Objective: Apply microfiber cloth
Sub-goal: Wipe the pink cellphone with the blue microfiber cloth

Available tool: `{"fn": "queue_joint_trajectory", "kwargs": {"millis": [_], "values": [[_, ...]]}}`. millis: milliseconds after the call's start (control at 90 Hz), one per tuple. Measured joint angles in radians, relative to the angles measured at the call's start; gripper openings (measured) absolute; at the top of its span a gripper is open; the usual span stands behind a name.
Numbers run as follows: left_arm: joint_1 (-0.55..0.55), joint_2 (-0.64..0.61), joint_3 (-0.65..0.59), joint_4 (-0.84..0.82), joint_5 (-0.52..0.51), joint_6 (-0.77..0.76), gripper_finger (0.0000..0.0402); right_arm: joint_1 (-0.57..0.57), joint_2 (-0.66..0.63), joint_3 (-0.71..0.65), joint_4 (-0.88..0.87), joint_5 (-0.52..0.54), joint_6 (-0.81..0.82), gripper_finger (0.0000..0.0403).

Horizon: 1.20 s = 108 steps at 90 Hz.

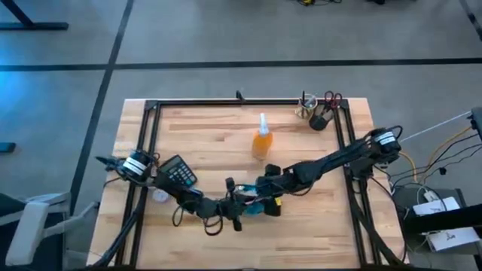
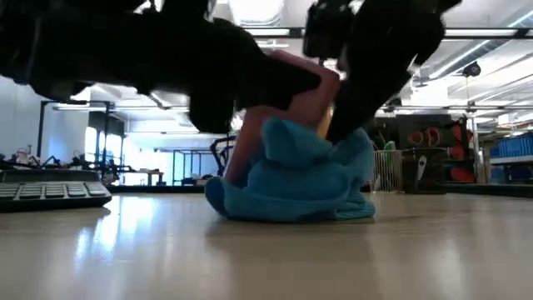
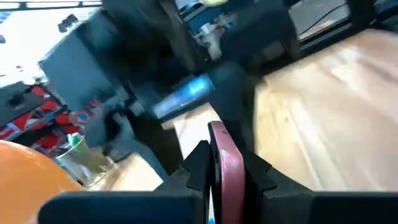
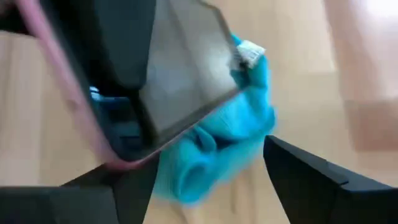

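Note:
The turquoise microfiber cloth (image 2: 291, 179) lies bunched on the table's near middle (image 1: 260, 209). A phone in a pink case (image 2: 291, 96) stands tilted over it, its lower end sunk into the bunch, and my left gripper (image 3: 219, 171) is shut on it. My right gripper (image 4: 205, 180) reaches in from the right and is open. Its fingers stand on either side of the cloth (image 4: 214, 146), right under the phone's screen (image 4: 180, 74). My left gripper pinches the phone across its thickness between its two fingers, on the pink case's edge (image 3: 222, 158). The phone is tilted, its lower end resting in the cloth (image 2: 275, 146). My right gripper has one finger (image 4: 298, 165) close to the cloth's side; whether it touches cannot be told.
An orange spray bottle (image 1: 261, 140) stands behind the grippers at mid-table. A black calculator (image 1: 178, 172) lies to the left, and a cup with scissors (image 1: 315, 113) sits at the far right. A black frame (image 1: 248, 103) runs around the table.

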<state>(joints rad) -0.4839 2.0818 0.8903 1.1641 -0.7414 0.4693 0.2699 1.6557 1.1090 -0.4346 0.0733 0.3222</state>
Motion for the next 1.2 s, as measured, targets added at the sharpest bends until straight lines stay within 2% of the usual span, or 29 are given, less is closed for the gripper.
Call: {"fn": "queue_joint_trajectory", "kwargs": {"millis": [189,322,489,667,767,833,911,978,1056,1200], "values": [[-0.004,0.125,0.108,0.007,-0.010,-0.014,0.0021,0.004,-0.126,-0.002,0.008,0.014,-0.017,0.0274],[-0.032,0.152,0.147,-0.008,-0.073,0.009,0.0022,0.009,-0.181,-0.007,-0.005,0.061,-0.052,0.0264],[-0.060,0.102,0.157,-0.036,-0.176,0.087,0.0022,0.006,-0.232,-0.007,0.001,0.089,-0.124,0.0244],[-0.071,-0.032,0.161,-0.038,-0.191,0.094,0.0021,0.012,-0.241,-0.009,-0.001,0.111,-0.153,0.0221],[-0.073,-0.080,0.160,-0.056,-0.147,-0.008,0.0021,0.024,-0.239,-0.029,-0.001,0.111,-0.137,0.0211],[-0.074,-0.093,0.147,-0.070,-0.064,-0.116,0.0021,0.037,-0.231,-0.045,-0.004,0.111,-0.117,0.0205],[-0.059,-0.094,0.117,-0.068,0.032,-0.231,0.0021,0.071,-0.228,-0.063,0.001,0.114,-0.091,0.0200],[-0.043,-0.067,0.089,-0.024,0.051,-0.304,0.0021,0.113,-0.228,-0.084,0.013,0.112,-0.064,0.0197],[-0.018,-0.012,0.066,0.073,0.048,-0.341,0.0021,0.163,-0.228,-0.112,0.030,0.133,-0.029,0.0193],[0.013,0.092,0.038,0.383,0.089,-0.358,0.0021,0.246,-0.227,-0.146,0.055,0.233,0.012,0.0186]]}}
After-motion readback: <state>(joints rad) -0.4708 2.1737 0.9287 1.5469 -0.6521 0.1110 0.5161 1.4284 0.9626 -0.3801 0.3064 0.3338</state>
